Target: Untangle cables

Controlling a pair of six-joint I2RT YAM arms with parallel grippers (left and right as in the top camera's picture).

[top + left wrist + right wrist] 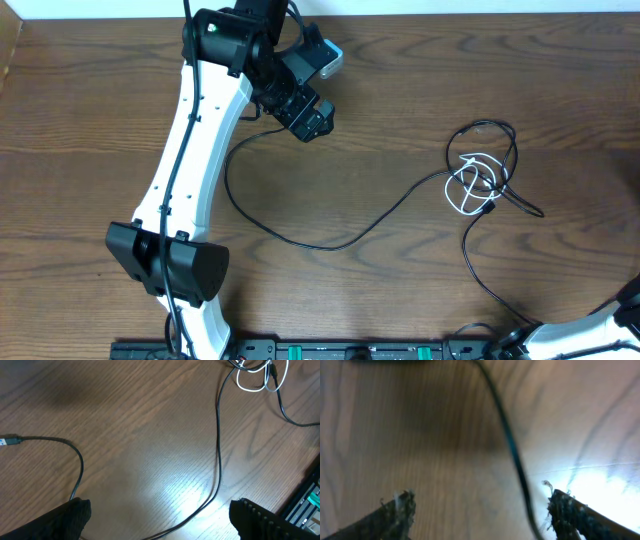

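The long black cable (300,243) lies on the wooden table. It curves from near my left gripper (308,120) down and across to a tangle at the right. There it loops around the short white cable (468,188), then trails toward the front right. In the left wrist view my left gripper (162,520) is open and empty above the table, with a stretch of the black cable (218,435) and its plug end (7,440) below and the white cable (260,382) at top right. My right gripper (480,510) is open, with a blurred black cable (510,445) on the table close to its right finger.
The white left arm (190,150) reaches from its black base (170,265) at front left toward the back. A black rail with green connectors (350,351) runs along the front edge. The right arm (590,330) shows only at the front right corner.
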